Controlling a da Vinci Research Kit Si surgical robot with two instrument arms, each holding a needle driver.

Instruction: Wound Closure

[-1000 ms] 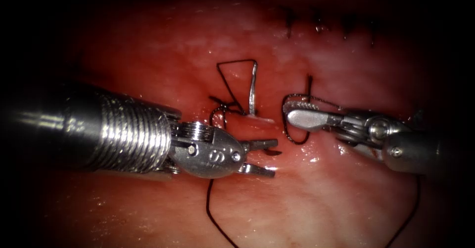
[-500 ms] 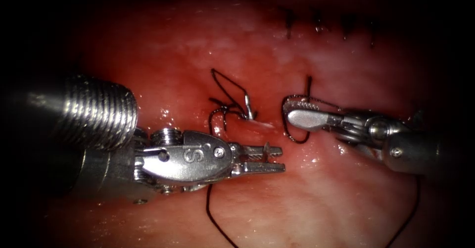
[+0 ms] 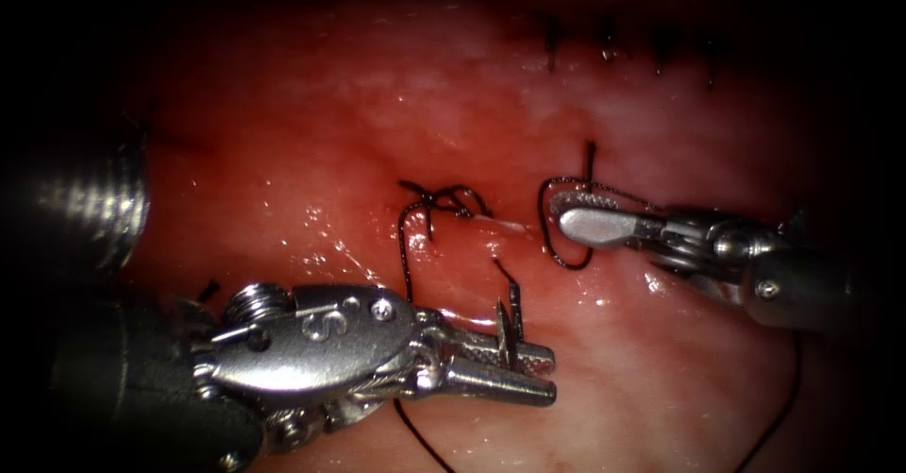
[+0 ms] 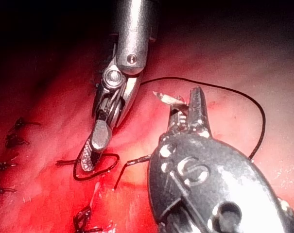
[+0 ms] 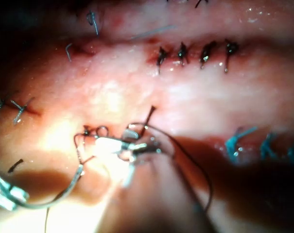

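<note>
left tool (image 3: 514, 374) clamped on needle (image 3: 510, 317), free of tissue (image 3: 359, 105) | right tool (image 3: 576, 216) open, thread (image 3: 566, 256) looped round it, not pinched | knot (image 3: 444, 199) by the cut

The left tool (image 3: 517, 371) grips the needle (image 3: 510, 320) low on the tissue (image 3: 377, 105), and the needle stands free of it. The right tool (image 3: 576, 218) is open at a thread (image 3: 564, 246) loop beside a knot (image 3: 439, 199).

Bright light falls on the wet middle of the scene; the surroundings fade into deep darkness.
</note>
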